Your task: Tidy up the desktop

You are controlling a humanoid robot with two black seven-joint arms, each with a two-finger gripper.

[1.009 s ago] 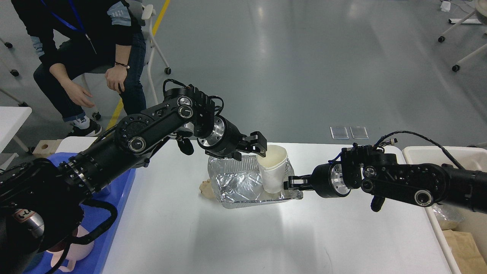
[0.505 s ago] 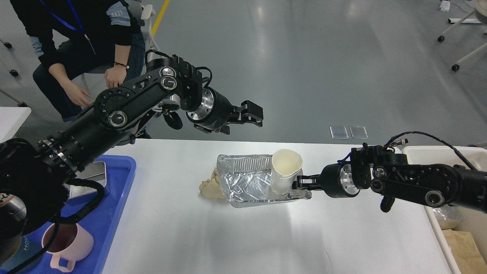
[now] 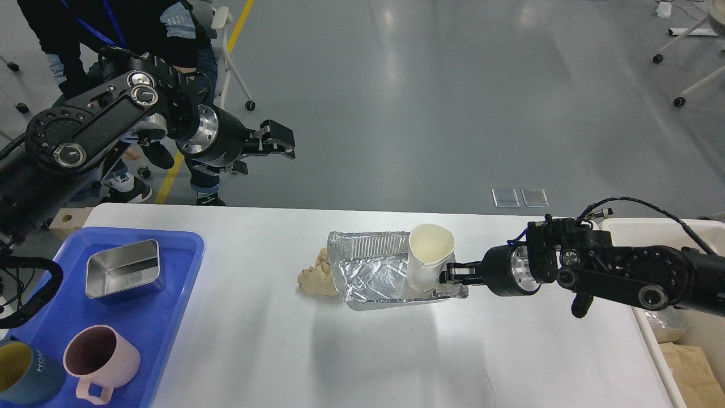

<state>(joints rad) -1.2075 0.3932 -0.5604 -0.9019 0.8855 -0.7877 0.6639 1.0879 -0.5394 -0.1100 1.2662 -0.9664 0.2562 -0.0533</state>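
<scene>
1. The white surface [image 3: 362, 351] fills the lower middle of the view, its far edge running in front of the grey floor [image 3: 453, 85]. Its near half is bare, and a clear strip lies between the blue tray [image 3: 175, 294] and the foil tray [image 3: 374, 275].
2. The left pincer [image 3: 274, 144] hangs above the floor beyond the far left corner, fingers wide open, holding nothing.
3. The right pincer [image 3: 453, 277] sits low at the foil tray's right rim, gripping it.
4. Counted: one foil tray, one paper cup [image 3: 427, 258] standing in it, one tan crumpled wad [image 3: 317, 277] partly hidden below its left side.
5. On the blue tray: one steel tin [image 3: 122, 276], one pink mug [image 3: 102, 362], one dark blue mug [image 3: 22, 377].
6. A cream bin [image 3: 657, 229] stands off the right edge; a seated person [image 3: 113, 34] is far left.
</scene>
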